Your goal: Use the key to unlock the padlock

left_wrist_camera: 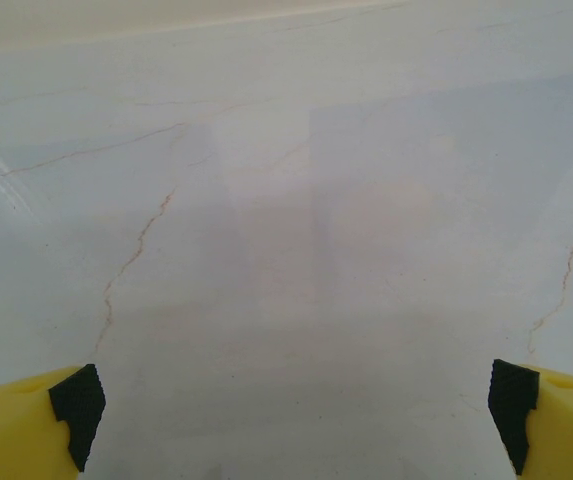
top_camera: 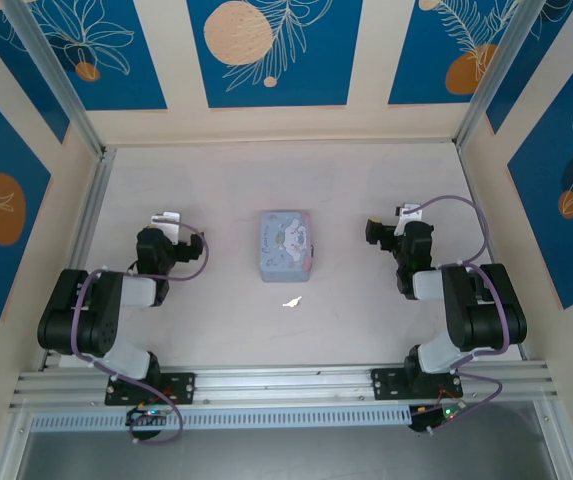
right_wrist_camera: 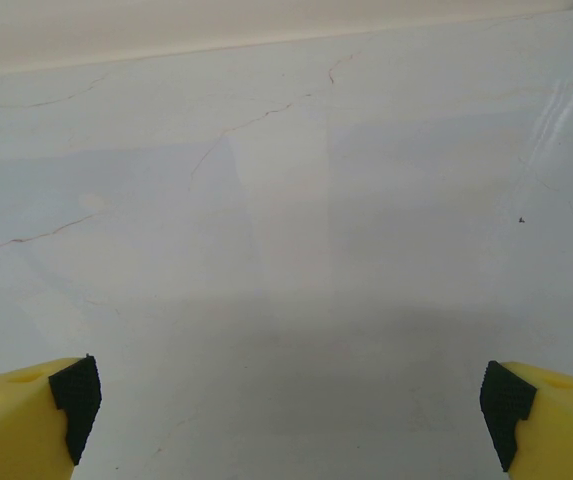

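Left gripper [left_wrist_camera: 294, 402] spread wide, empty, over bare table [left_wrist_camera: 296, 200]; right gripper [right_wrist_camera: 291, 400] likewise wide apart, empty; key [top_camera: 292, 301] flat on table, near tin box [top_camera: 286, 246], on side facing arm bases.

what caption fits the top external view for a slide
The left arm and right arm flank a tin box, the key lying loose on the table before it.
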Robot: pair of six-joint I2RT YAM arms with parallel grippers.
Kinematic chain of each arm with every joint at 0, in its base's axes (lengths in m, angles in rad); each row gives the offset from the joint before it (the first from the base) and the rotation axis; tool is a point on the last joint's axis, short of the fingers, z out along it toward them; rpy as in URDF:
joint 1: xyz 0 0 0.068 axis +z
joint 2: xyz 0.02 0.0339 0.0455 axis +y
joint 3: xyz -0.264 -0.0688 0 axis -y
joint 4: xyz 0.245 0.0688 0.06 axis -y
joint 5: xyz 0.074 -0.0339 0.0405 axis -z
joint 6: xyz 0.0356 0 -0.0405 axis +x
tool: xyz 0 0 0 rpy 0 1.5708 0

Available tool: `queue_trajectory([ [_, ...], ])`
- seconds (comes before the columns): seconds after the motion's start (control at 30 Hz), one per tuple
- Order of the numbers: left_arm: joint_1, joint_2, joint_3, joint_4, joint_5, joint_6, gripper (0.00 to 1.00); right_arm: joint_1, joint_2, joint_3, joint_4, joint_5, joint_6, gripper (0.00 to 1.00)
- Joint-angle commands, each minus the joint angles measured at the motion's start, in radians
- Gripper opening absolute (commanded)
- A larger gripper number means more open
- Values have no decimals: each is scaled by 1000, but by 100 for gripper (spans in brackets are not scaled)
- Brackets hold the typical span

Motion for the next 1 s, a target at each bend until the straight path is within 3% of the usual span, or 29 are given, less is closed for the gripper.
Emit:
queue_trajectory([
  [0.0, 21, 4, 24, -10, 25, 7, 100, -2, -5, -9, 42, 21, 4, 99],
  [0.33, 21, -4, 12, 4, 27, 7, 100, -20, -13, -17, 51, -25, 11, 99],
  [0.53, 20, -90, 75, -172, -18, -8, 100, -22, -232, 76, -284, 45, 54, 99],
  [0.67, 19, -159, 155, -355, 0, -2, 100, -80, -324, 234, -665, -4, 364, 99],
  [0.8, 13, -224, 269, -571, 36, -115, 100, -108, -303, 353, -878, -229, 432, 99],
  [0.97, -11, -205, 473, -886, 94, -403, 100, -56, -288, 404, -1028, -460, 445, 98],
])
